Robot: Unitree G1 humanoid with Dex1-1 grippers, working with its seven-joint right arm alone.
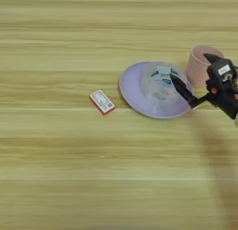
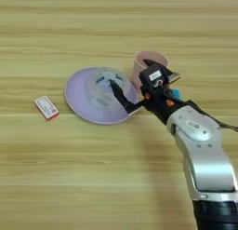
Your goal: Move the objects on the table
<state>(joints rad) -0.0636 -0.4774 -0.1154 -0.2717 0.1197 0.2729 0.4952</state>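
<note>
Tape, a wide roll of clear film (image 1: pixel 160 86), stands in the left eye view on a round lilac plate (image 1: pixel 132 91) right of the centre of the light yellowish wooden bench (image 1: pixel 69 168). A pale pink paper-like cup (image 1: pixel 199 66) stands just beside the plate, toward the right edge. A small white card box with red edging (image 1: pixel 102 102) lies left of the plate, apart from it. One black finger of the gripper (image 1: pixel 193 80) reaches over the plate's right rim to the roll.

From the right eye view, the gripper (image 2: pixel 132 82) is spread wide: one finger (image 2: pixel 120 96) slants down by the roll (image 2: pixel 106 89), the other pokes over the cup (image 2: pixel 148 61). It grasps nothing. A tiny bright blue block (image 2: pixel 175 93) peeps out behind the wrist, by the cup. I judge the moving barely begun: roll, cup and block all rest unheld, so each remains to be shifted.
</note>
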